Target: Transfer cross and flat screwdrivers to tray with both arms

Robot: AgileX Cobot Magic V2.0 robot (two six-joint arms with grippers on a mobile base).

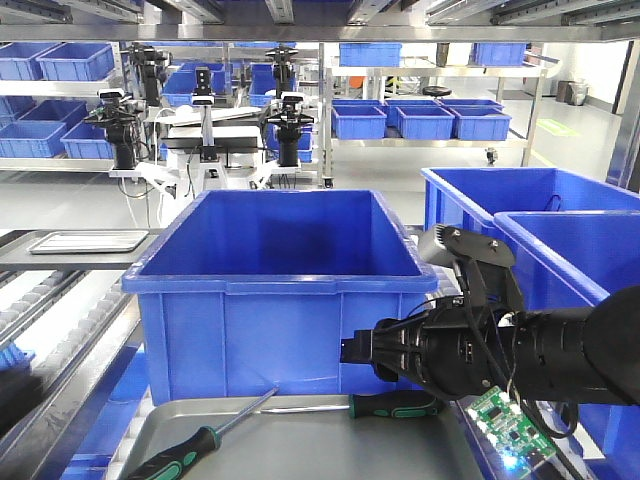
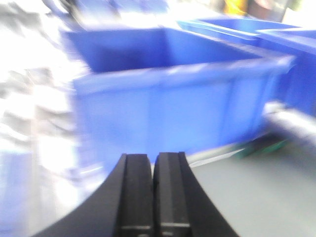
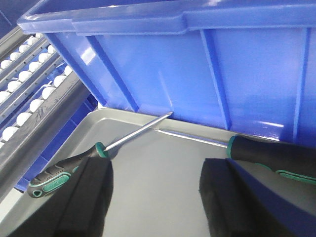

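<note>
A grey tray (image 1: pixel 300 445) lies in front of a big blue bin (image 1: pixel 280 290). Two black-and-green screwdrivers lie on it. One (image 1: pixel 185 452) is at the left, its shaft pointing toward the bin. The other (image 1: pixel 395 405) lies along the bin's foot at the right. My right gripper (image 3: pixel 155 170) is open and empty, low over the tray between the left handle (image 3: pixel 57 177) and the right handle (image 3: pixel 276 155). Its arm (image 1: pixel 520 350) reaches in from the right. My left gripper (image 2: pixel 153 163) is shut and empty, off to the left of the tray; that view is blurred.
Two more blue bins (image 1: pixel 520 200) (image 1: pixel 590 260) stand at the right. A green circuit board (image 1: pixel 510 425) hangs under the right arm. Roller rails (image 1: pixel 50 300) run along the left, with a small metal tray (image 1: pixel 90 241) behind. Another robot (image 1: pixel 210 130) and shelves stand far back.
</note>
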